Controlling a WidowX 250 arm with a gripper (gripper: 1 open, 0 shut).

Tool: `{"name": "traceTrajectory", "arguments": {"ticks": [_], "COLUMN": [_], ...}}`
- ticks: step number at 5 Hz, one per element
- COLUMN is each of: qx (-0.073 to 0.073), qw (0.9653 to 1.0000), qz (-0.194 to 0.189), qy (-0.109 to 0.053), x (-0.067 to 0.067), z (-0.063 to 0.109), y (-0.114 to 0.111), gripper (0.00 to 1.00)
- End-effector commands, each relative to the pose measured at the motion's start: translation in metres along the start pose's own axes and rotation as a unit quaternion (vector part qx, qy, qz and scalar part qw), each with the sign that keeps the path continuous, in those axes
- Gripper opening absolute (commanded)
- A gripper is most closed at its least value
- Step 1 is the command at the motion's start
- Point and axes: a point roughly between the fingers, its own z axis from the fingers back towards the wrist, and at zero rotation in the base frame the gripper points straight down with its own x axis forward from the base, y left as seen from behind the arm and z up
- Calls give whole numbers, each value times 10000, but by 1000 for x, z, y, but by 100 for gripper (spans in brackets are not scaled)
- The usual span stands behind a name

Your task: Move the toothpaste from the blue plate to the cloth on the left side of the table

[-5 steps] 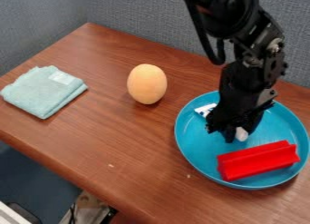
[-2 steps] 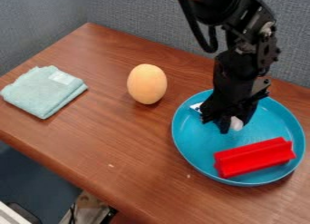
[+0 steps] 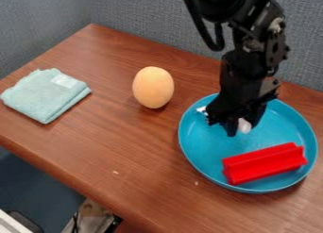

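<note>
The tool [image 3: 236, 124] points straight down over the blue plate [image 3: 202, 152], its dark fingers pinched on the toothpaste [image 3: 243, 129], whose white end shows just below the fingertips. The tube sits within the plate's outline, toward its upper part, around 12 o'clock from the plate's centre; whether it touches the plate's floor cannot be told. At about 4 o'clock from the tool, a red block [image 3: 266, 163] lies inside the plate, near its lower right rim. At 9 o'clock from the tool, off the plate, an orange egg-shaped ball [image 3: 153, 87] rests on the tabletop [image 3: 113, 133]. Farther out the same way, near the tabletop's left edge, lies the folded cloth [image 3: 43, 93], well apart from the plate.
</note>
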Motion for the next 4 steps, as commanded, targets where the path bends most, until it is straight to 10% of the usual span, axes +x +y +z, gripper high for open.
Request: {"name": "traceTrajectory", "arguments": {"ticks": [1,4], "qx": [-394,-455], "qw": [9991,9989], "qz": [72,28], "qy": [-156,-92], "x": [12,16], "z": [29,41], "y": [-12,-10], "gripper": [0,0]}}
